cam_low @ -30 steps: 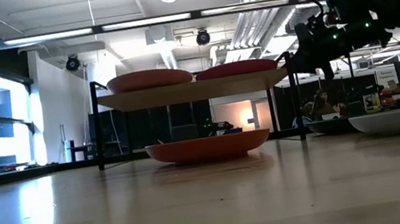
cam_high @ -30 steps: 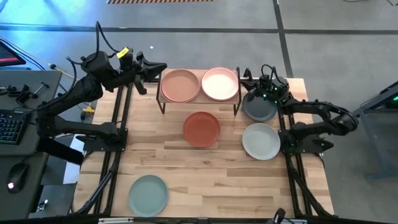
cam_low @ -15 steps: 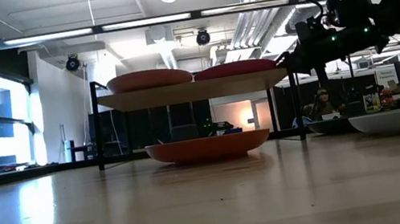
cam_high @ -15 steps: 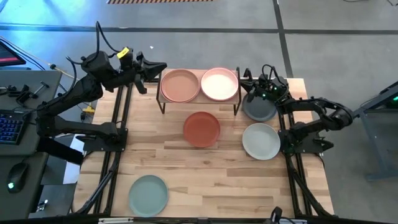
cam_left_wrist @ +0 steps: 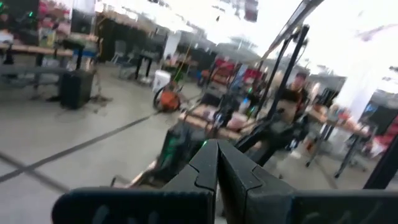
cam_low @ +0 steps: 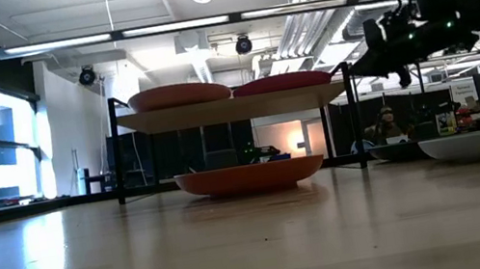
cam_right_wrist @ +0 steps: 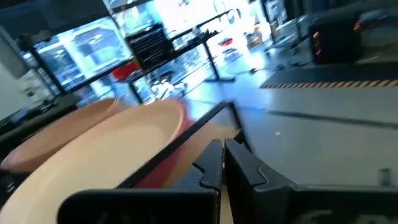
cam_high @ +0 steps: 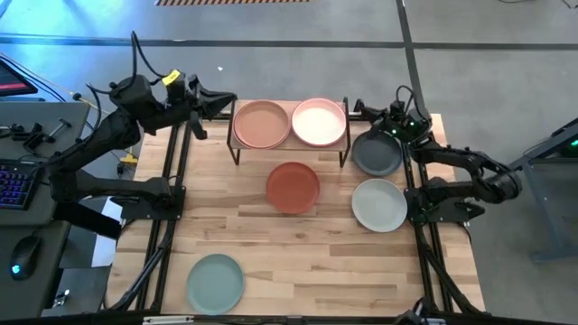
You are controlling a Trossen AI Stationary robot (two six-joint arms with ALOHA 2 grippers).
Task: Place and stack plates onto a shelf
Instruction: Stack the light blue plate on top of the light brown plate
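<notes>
Overhead, a wooden table [cam_high: 307, 262] carries the shelf [cam_high: 291, 142] at its far edge — peach plate [cam_high: 262, 124] and pink plate [cam_high: 319, 121] sit on top. Left gripper [cam_high: 233, 97] hangs clenched beside the shelf; right gripper [cam_high: 354, 109] — clenched, empty — above the dark grey plate [cam_high: 376, 155].

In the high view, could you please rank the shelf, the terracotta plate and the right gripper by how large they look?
1. The shelf, about two plates wide.
2. The terracotta plate.
3. The right gripper, shut, clearly smallest, by the shelf's right end.
</notes>
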